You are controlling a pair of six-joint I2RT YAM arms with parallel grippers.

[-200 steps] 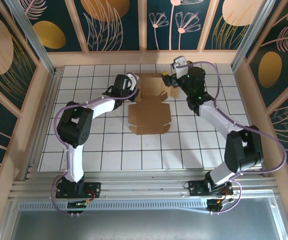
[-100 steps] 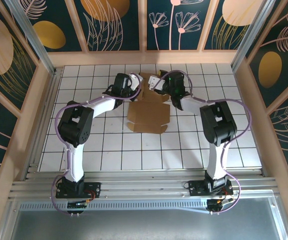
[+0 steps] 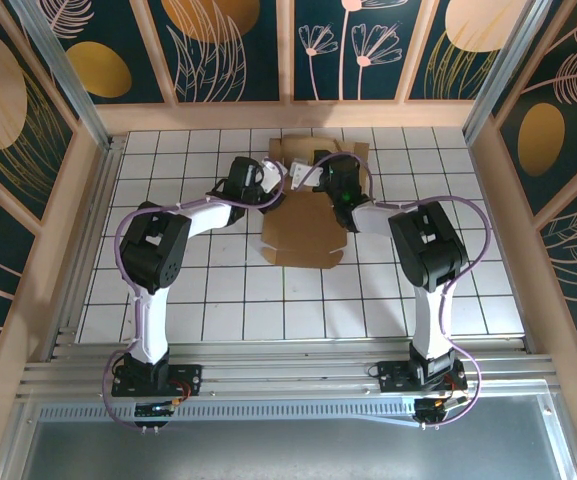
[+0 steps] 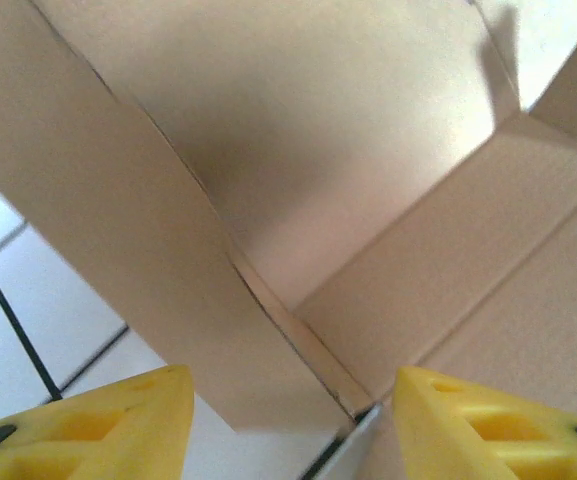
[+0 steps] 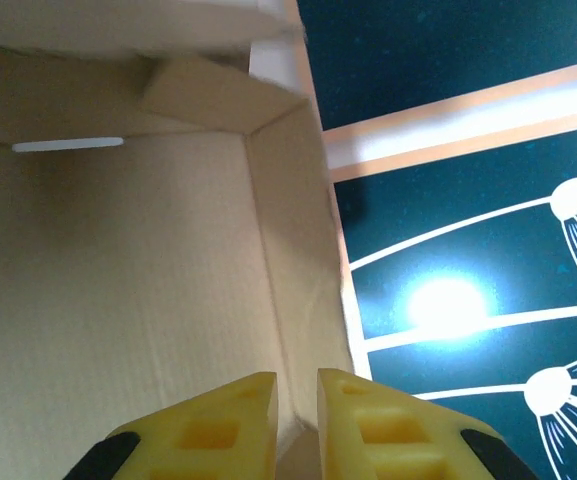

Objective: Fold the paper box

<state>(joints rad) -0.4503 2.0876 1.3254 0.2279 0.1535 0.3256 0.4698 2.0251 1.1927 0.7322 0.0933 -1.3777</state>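
Note:
The paper box (image 3: 303, 235), plain brown cardboard, lies partly folded on the white tiled table (image 3: 168, 160), its far flaps (image 3: 320, 150) raised. My left gripper (image 3: 271, 180) is at the box's left side, about midway along. In the left wrist view it (image 4: 293, 390) stands open, its yellow fingers (image 4: 118, 420) wide apart on either side of a cardboard flap edge (image 4: 268, 300) without touching it. My right gripper (image 3: 308, 172) is at the far edge of the box. In the right wrist view it (image 5: 296, 385) is shut on an upright cardboard wall (image 5: 303, 250), beside the box's inner panel (image 5: 118, 280).
Patterned dark panels (image 3: 368, 45) wall in the table at the back and both sides. The right arm's elbow (image 3: 428, 245) is folded close to the box's right side. Bare tiles lie in front of the box (image 3: 298, 310).
The right arm swung left onto the box's far edge and its gripper closed on a cardboard wall. The left gripper opened. The box's far flaps rose.

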